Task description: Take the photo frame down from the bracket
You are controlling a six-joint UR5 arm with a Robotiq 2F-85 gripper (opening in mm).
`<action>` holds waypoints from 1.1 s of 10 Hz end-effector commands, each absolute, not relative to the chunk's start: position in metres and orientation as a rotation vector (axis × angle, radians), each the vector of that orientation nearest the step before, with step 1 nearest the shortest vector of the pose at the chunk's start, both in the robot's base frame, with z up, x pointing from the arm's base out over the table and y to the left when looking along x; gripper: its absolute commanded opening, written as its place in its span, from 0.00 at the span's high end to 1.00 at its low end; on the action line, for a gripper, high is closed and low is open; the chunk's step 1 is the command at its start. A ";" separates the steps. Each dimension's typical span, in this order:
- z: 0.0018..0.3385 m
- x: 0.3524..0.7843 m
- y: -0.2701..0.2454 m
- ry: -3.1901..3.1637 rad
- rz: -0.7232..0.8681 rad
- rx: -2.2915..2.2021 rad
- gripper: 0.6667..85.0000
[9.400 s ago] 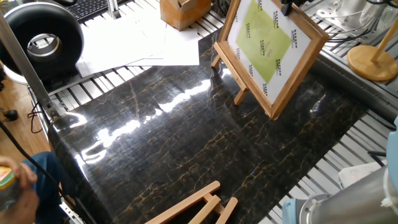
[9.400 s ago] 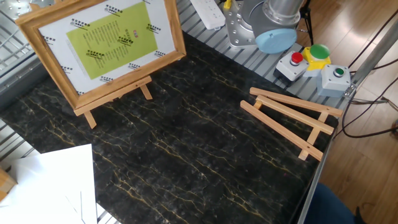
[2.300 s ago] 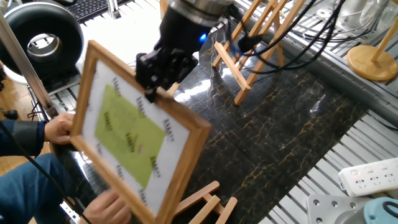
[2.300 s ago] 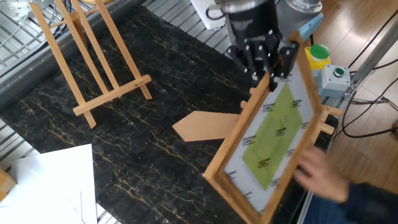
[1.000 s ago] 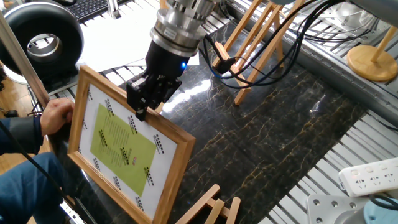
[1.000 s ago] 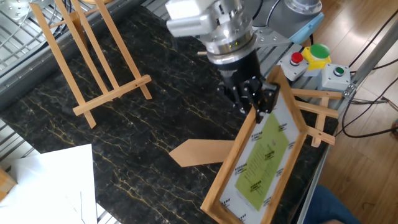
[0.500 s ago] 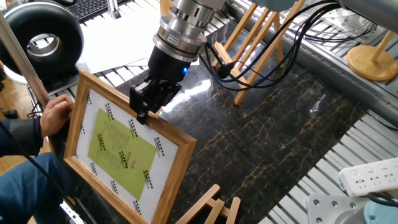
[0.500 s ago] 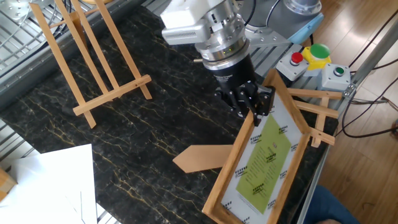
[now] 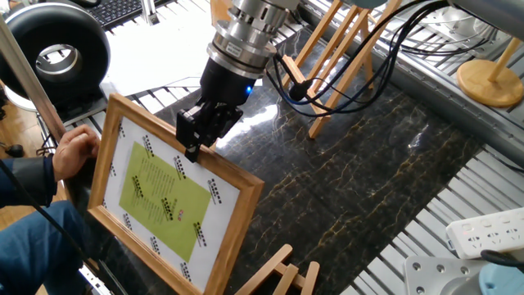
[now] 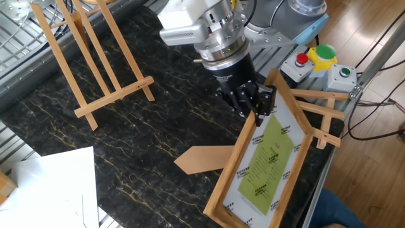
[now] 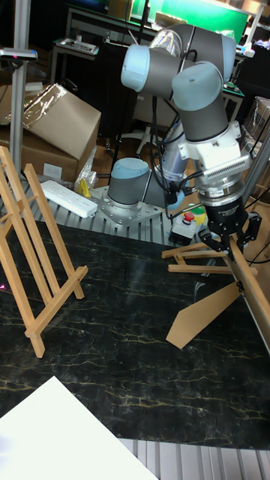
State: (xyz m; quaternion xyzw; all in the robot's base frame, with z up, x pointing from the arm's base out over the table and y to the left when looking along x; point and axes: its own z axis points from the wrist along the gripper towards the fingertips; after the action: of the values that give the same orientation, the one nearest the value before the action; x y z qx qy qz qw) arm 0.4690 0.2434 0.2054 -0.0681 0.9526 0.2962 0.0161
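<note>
The photo frame [image 9: 164,192], light wood with a white mat and a yellow-green picture, leans tilted at the table's near edge, away from the bracket. My gripper [image 9: 195,139] is shut on its top rail; the same grip shows in the other fixed view, gripper [image 10: 253,106] on the photo frame [image 10: 266,161]. The frame's wooden back prop [image 10: 204,159] sticks out over the table. A person's hand [image 9: 75,152] is beside the frame's left side. The bracket [image 9: 337,51], an upright A-frame easel, stands bare at the far side, bracket [image 10: 85,60], bracket [image 11: 36,259].
A flat-folded wooden easel [image 10: 319,120] lies by the frame, partly behind it. White paper [image 10: 54,187] covers one table corner. A button box [image 10: 319,60], a power strip [image 9: 485,232], a black round unit [image 9: 53,51] and a wooden stand [image 9: 491,82] ring the dark marble table [image 9: 360,172].
The frame stood on the bracket 9.4 s ago; it is now off it, in my gripper at the near edge. Over the last second gripper and frame shifted only slightly.
</note>
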 end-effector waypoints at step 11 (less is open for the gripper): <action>0.255 0.449 0.295 2.864 1.365 -0.212 0.99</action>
State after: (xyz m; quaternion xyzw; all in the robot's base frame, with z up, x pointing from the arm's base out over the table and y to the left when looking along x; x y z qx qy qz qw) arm 0.4535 0.2791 0.2336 -0.0662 0.9204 0.3852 -0.0118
